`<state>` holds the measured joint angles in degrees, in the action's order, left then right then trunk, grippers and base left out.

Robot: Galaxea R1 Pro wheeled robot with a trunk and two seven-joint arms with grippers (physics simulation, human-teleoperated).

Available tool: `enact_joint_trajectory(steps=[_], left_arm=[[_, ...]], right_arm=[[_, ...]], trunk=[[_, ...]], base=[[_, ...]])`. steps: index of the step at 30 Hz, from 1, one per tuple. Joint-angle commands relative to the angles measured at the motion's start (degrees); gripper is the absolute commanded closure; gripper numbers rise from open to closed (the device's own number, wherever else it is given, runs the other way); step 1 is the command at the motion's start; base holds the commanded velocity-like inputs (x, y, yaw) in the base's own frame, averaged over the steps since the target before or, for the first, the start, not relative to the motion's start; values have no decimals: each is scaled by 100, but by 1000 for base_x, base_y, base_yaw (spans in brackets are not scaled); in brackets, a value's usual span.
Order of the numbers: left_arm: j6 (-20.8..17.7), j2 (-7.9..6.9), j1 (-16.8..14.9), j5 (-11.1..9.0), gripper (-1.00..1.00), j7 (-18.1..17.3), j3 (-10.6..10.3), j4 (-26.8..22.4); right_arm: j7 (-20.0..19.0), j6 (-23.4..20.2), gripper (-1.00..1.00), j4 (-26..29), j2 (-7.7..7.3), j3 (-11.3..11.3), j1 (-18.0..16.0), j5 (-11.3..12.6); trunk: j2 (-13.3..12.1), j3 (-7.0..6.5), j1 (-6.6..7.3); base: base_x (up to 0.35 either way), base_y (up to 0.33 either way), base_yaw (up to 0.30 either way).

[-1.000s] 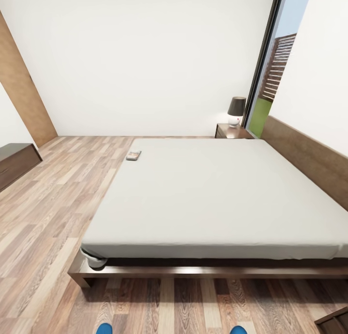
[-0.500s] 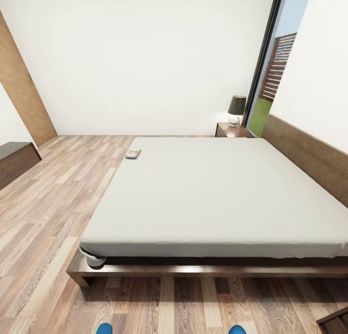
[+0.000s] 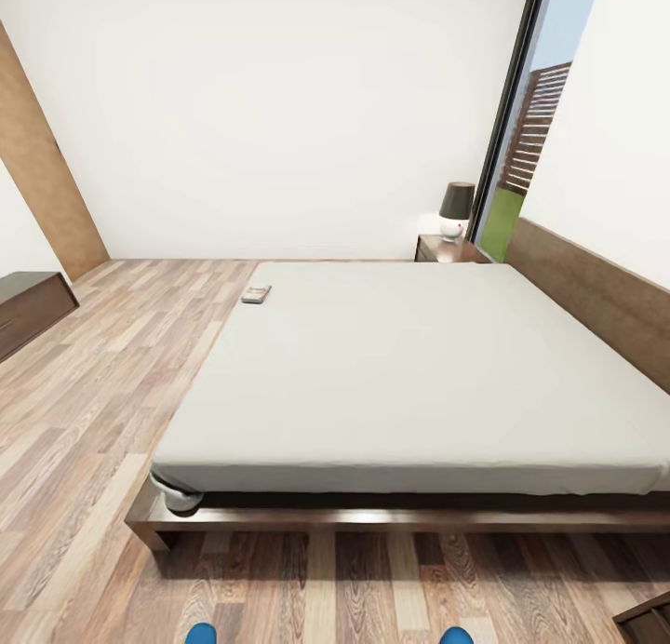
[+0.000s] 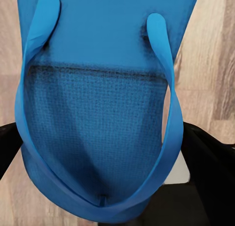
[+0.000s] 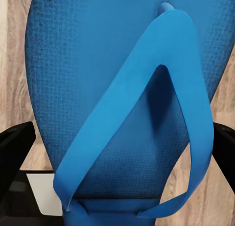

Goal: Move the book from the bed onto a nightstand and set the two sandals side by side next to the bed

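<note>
Grey bed on plank floor, book at the mattress's far left corner, nightstand with lamp beyond the far edge, left gripper clamped on one blue sandal, right gripper clamped on the other sandal, blue tips over the floor at the bed's near edge.

The small pale book lay flat near the far left corner of the grey-mattressed bed, well apart from the nightstand. Each bright blue sandal was gripped between black fingers above the plank floor.
</note>
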<state>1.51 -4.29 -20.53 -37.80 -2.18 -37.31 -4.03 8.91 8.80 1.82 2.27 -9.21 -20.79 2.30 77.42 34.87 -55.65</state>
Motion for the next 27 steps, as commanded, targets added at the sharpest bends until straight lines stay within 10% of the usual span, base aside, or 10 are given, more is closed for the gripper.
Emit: enact_joint_trajectory(steps=[1,27], left_arm=[[16,-2,-3,-52,100,-19,-48,2],[-258,-1,-272,-40,100,-21,-48,4]], right_arm=[[23,16,100,-6,2,-45,-4,25],[31,-82,100,83,1,-30,-21,15]], trunk=[[44,23,-22],[1087,490,-593]], base=[[0,0,0],[0,0,0]])
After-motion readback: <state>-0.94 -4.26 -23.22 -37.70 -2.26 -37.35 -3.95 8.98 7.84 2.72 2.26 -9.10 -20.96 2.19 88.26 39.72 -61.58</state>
